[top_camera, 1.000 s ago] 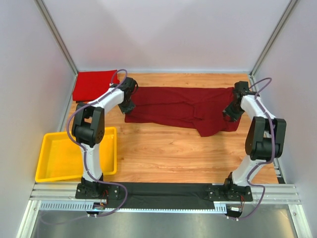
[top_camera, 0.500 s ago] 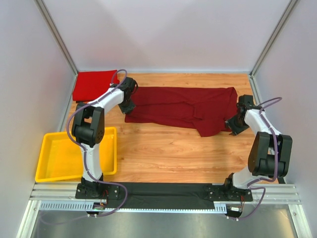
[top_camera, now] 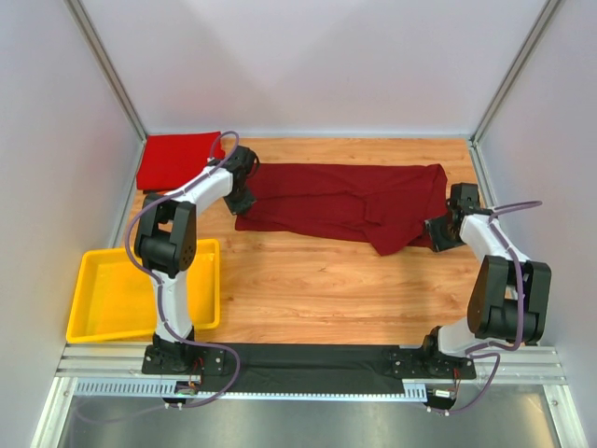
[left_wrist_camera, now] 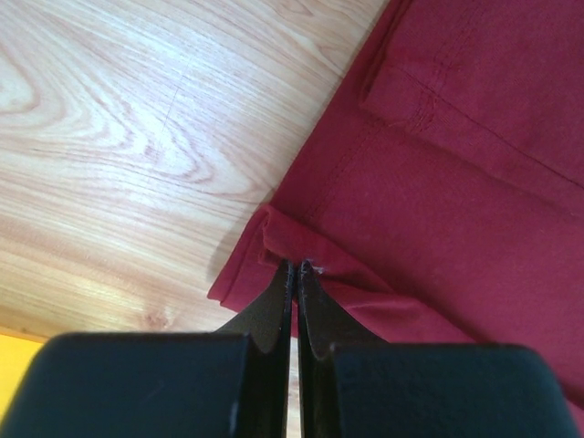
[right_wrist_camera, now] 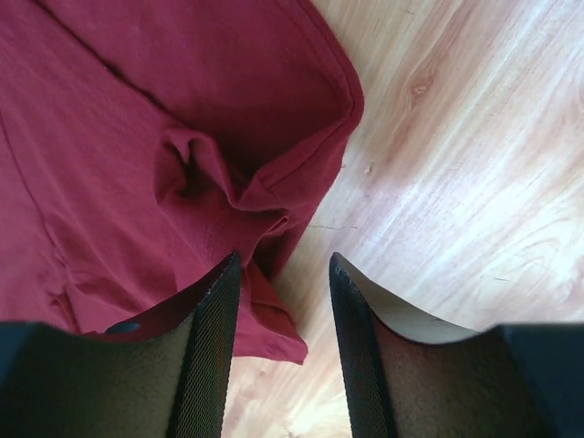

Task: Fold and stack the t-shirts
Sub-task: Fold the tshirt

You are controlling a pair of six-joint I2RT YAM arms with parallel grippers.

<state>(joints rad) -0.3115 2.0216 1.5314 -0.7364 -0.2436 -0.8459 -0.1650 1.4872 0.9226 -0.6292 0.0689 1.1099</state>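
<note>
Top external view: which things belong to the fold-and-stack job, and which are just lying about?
Job: dark maroon cloth t-shirt, spread out, its corner pinched by the left gripper; bright red cloth t-shirt, folded in the far-left corner; right gripper, open at the maroon shirt's other end.
Lying about: yellow plastic tray.

We record the maroon t-shirt [top_camera: 336, 198] as matt knit cloth, softly creased, with stitched hems. At the table's far left corner the red t-shirt [top_camera: 175, 159] is the same matt cloth. The table [top_camera: 326, 280] is grained wood with a slight sheen. The tray [top_camera: 103, 299] is smooth, glossy yellow plastic. On the right gripper [right_wrist_camera: 284, 260] we see finely ribbed matt black inner faces.
</note>
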